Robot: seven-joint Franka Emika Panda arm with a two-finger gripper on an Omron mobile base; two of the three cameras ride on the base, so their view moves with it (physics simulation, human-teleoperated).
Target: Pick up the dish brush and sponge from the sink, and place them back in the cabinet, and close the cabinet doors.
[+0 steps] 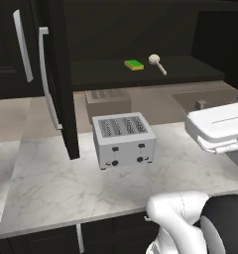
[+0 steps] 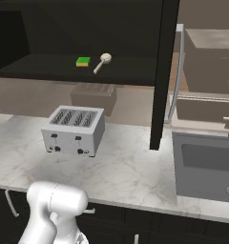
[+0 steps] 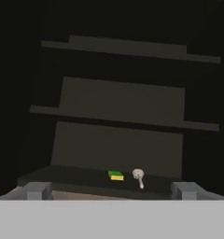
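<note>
Dark cabinet [image 3: 118,112] ahead, jaws [image 3: 111,190] wide apart, holding nothing

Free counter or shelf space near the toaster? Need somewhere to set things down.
The marble counter is bare in front of the toaster and to its left, up to the open cabinet door. In the right base view, bare marble also runs between toaster and sink. The cabinet shelf is free left of the sponge; the sponge and dish brush crowd its middle.
</note>
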